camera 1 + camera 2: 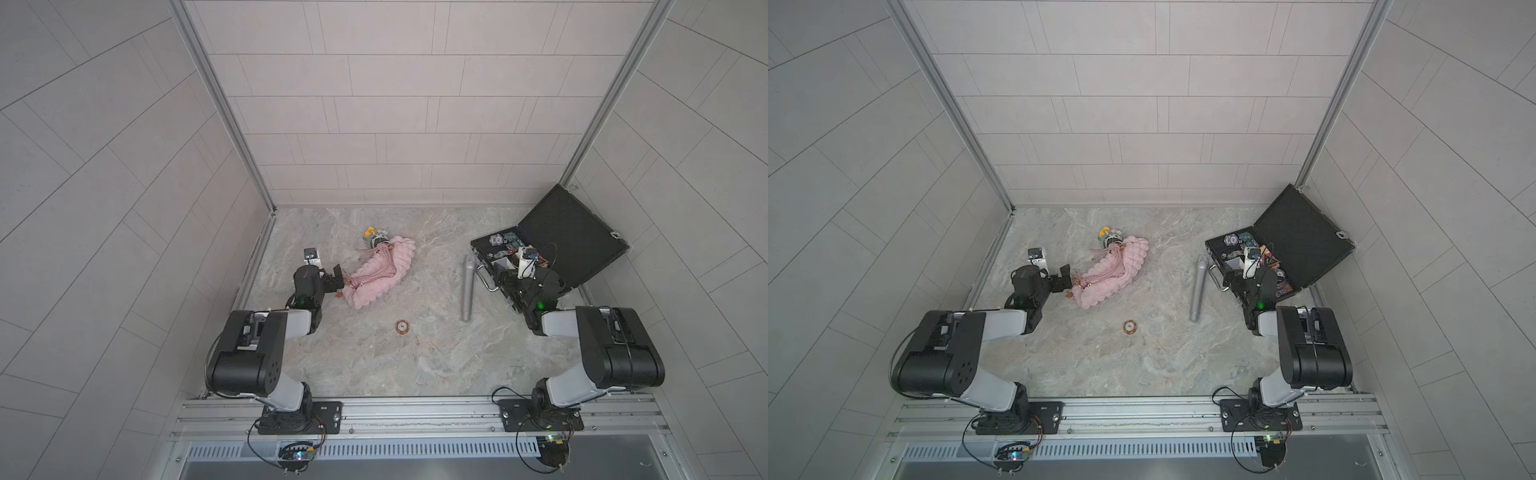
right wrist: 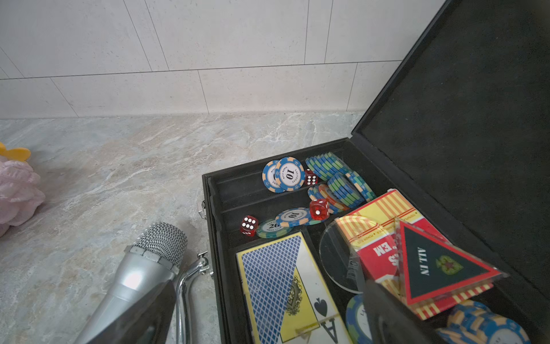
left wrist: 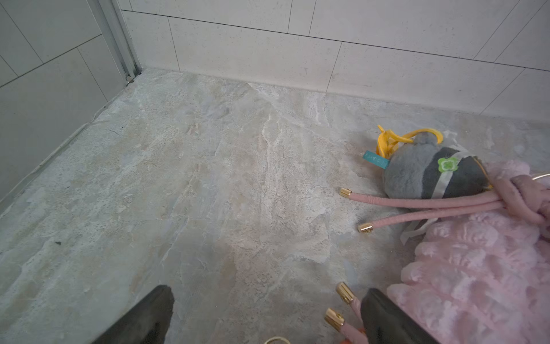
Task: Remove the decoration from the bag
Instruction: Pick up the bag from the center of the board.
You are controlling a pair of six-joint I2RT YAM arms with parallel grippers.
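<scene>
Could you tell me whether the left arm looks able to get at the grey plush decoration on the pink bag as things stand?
Probably yes. The left pincer stands open beside the bag, and the plush decoration lies uncovered ahead with only bare tabletop and loose cord ends between.

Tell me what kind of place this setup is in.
Probably a robot test booth, not a home: left arm and right arm bolted to an aluminium rail, tile-look wall panels boxing in a stone-look tabletop.

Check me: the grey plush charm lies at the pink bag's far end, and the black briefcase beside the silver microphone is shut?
No, the black briefcase is open, lid raised, per the right wrist view. Plush charm, pink bag and microphone are as stated.
</scene>
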